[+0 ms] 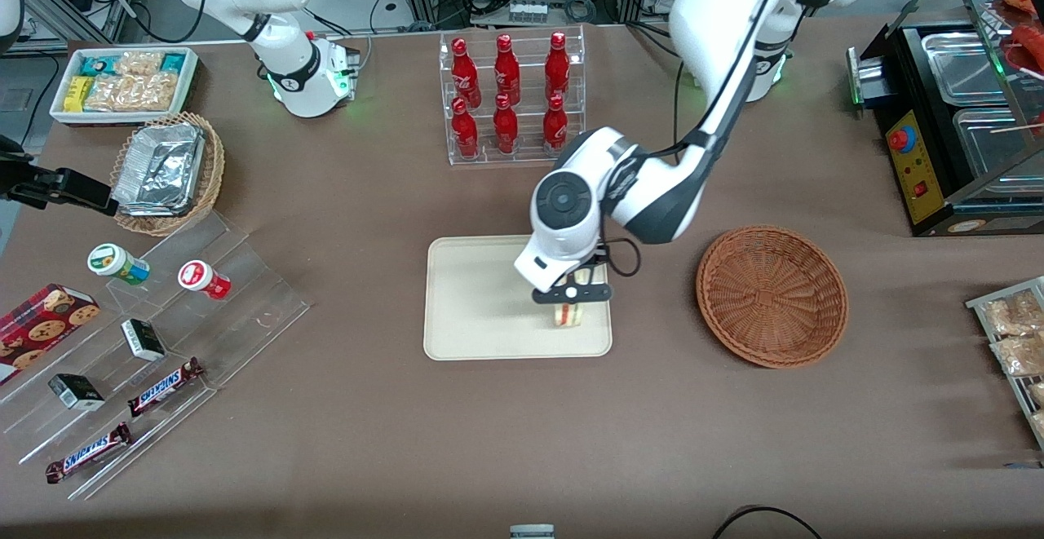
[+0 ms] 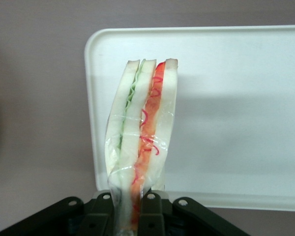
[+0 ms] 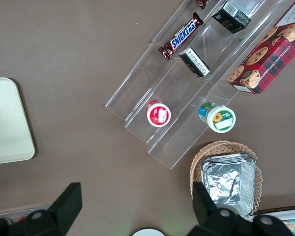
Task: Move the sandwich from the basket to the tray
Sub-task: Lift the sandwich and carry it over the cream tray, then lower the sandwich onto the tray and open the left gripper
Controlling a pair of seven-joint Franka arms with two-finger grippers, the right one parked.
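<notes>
The end effector of the left arm is over the tray, near the tray corner that lies toward the basket and closer to the front camera. Its two fingers are closed on the sandwich, which stands on its edge between them. In the left wrist view the sandwich is seen pinched at one end, with the layers of bread and the red filling pointing away from the fingers, and the tray is below it.

The basket is empty, so the picking part of the task appears done, and the transport also. What is left, by judgement, is to set the sandwich fully down on the tray, to open the fingers and to lift away. Whether the sandwich already touches the tray surface cannot be told.
</notes>
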